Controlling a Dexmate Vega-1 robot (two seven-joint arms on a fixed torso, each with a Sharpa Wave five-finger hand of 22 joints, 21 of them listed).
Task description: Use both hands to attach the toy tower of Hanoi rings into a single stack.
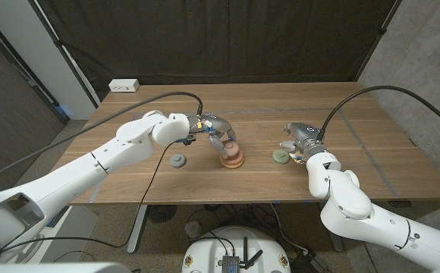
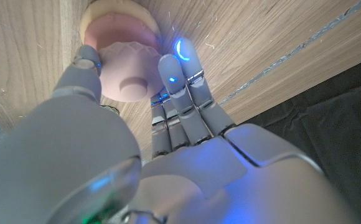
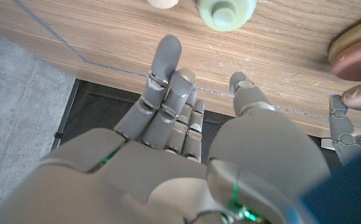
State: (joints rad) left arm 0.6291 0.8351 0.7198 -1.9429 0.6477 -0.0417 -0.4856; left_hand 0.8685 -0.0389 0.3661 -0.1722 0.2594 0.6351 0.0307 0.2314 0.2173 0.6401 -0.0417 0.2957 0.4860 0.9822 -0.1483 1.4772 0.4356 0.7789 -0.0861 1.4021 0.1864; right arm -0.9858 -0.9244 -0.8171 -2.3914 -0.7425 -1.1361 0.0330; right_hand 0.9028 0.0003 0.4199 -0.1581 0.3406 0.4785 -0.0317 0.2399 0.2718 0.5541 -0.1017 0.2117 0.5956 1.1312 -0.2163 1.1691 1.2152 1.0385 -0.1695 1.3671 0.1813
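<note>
From the head view, my left hand (image 1: 216, 132) reaches over the middle of the wooden surface (image 1: 129, 178), its fingers (image 1: 224, 139) curled down around the top of the pink and tan ring stack (image 1: 231, 155), which sits directly beneath them. A grey ring (image 1: 177, 161) lies by itself on the near side of that hand, a little apart from the stack. My right hand (image 1: 302, 137) hangs over the surface well apart from the left one, holding nothing, with its fingers released and apart; a green ring (image 1: 281, 156) lies just below and beside those fingers, and a small pale ring (image 1: 295, 155) sits next to it. A white power strip (image 1: 124, 86) rests at the far corner of the surface. In the left wrist view, my left hand (image 2: 168, 155) grasps the pink ring (image 2: 127, 65) on top of the stack: the thumb presses one side and the fingers (image 2: 179, 71) press the other, while a tan ring (image 2: 115, 11) shows beyond it against the surface. In the right wrist view, my right hand (image 3: 187, 155) is released, its fingers (image 3: 168, 68) spread over the edge of the surface, with the green ring (image 3: 226, 12) just past the fingertips, the pale ring (image 3: 163, 2) beside it, and the ring stack (image 3: 358, 46) off to one side.
</note>
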